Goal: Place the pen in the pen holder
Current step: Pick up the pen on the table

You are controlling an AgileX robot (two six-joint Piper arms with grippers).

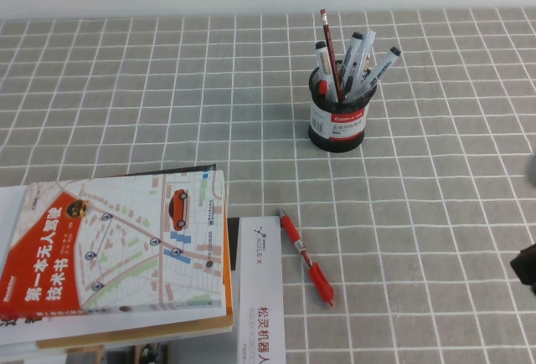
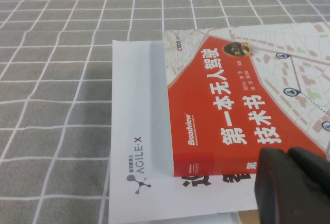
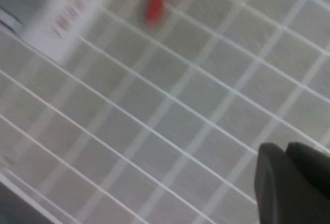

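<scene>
The pen (image 1: 306, 258) lies flat on the cloth, its long axis slanting from the tip, up-left beside the white booklet (image 1: 260, 297), down-right to the clip end. The holder (image 1: 338, 118) stands well beyond it, already full of markers. The right gripper (image 1: 526, 265), clenched and empty, hangs over the table's right edge; the pen lies to its left, well apart. The left gripper (image 2: 294, 188) hangs over the book (image 1: 117, 243); it is clenched too. The right arm looks nearer the pen's clip end.
</scene>
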